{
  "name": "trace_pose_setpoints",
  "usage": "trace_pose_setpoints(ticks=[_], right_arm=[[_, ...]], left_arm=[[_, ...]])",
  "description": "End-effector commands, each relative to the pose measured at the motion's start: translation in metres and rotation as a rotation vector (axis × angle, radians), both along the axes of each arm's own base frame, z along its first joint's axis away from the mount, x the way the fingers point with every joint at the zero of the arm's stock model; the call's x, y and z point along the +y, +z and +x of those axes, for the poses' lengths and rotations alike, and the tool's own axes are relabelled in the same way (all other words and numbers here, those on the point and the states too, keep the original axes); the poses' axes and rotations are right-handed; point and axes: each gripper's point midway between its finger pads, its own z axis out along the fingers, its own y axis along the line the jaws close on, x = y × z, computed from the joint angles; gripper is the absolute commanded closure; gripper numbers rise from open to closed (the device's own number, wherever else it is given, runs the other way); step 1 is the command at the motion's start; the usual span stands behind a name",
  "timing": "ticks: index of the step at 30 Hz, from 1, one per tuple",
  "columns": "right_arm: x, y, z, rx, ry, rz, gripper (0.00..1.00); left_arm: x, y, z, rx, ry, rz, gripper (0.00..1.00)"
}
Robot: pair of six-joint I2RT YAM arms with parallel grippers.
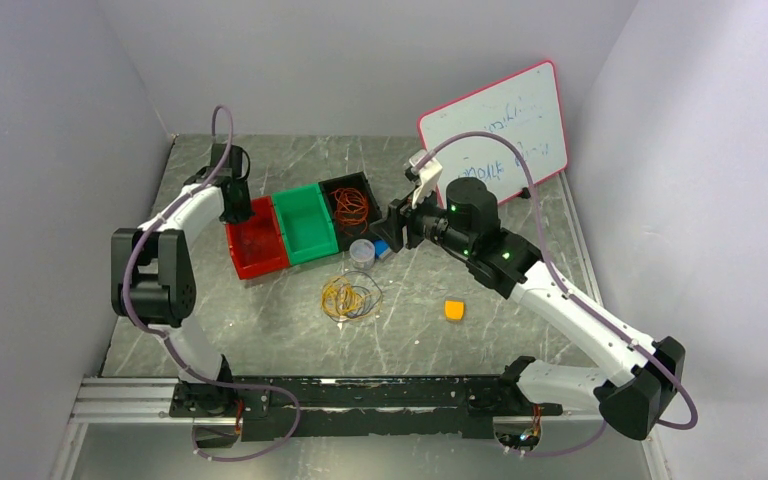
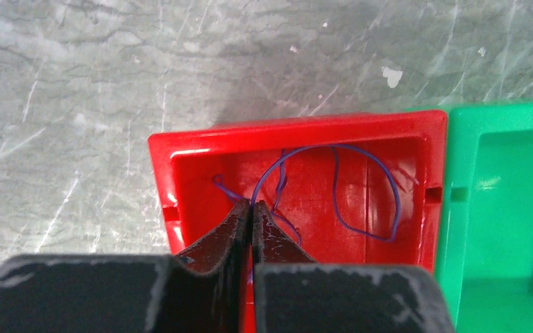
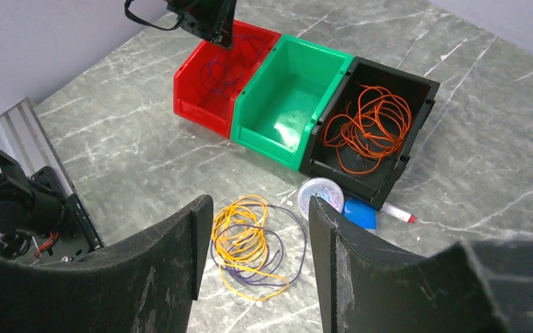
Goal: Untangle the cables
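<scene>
My left gripper [image 2: 252, 205] is shut on a thin purple cable [image 2: 395, 201], which loops loosely inside the red bin [image 2: 291, 128]. In the top view this gripper [image 1: 237, 212] hangs over the red bin [image 1: 255, 245]. A tangle of yellow cable [image 3: 239, 232] and purple cable [image 3: 298, 243] lies on the table in front of the bins [image 1: 350, 297]. An orange cable [image 3: 368, 128] lies coiled in the black bin [image 1: 352, 205]. My right gripper [image 3: 260, 203] is open and empty, held high above the table near the black bin [image 1: 397, 225].
A green bin [image 1: 305, 225] stands between the red and black bins. A clear cup [image 3: 319, 191], a blue object [image 3: 359, 211] and a marker [image 3: 399, 214] lie in front of the black bin. An orange block [image 1: 454, 309] lies to the right. A whiteboard [image 1: 495, 125] leans at the back.
</scene>
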Motion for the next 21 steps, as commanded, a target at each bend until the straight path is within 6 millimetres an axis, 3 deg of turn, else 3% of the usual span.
trace_pose_setpoints(ticks=[1, 4, 9, 14, 21], right_arm=[[-0.001, 0.006, -0.004, -0.008, 0.008, 0.029, 0.43], [-0.001, 0.003, -0.004, -0.001, 0.01, 0.024, 0.43], [-0.001, -0.003, -0.002, 0.015, -0.005, 0.02, 0.43], [-0.008, -0.013, 0.006, 0.052, -0.091, 0.039, 0.43], [-0.034, -0.04, 0.021, 0.147, -0.334, 0.105, 0.41]], left_arm=[[-0.007, -0.001, 0.011, 0.012, -0.029, -0.042, 0.93], [-0.012, -0.005, 0.013, 0.033, -0.056, -0.066, 0.92], [-0.013, 0.0, 0.009, 0.018, -0.06, -0.07, 0.77], [-0.018, 0.032, 0.005, -0.072, -0.078, -0.093, 0.63], [-0.024, 0.083, -0.015, -0.205, -0.113, -0.102, 0.52]])
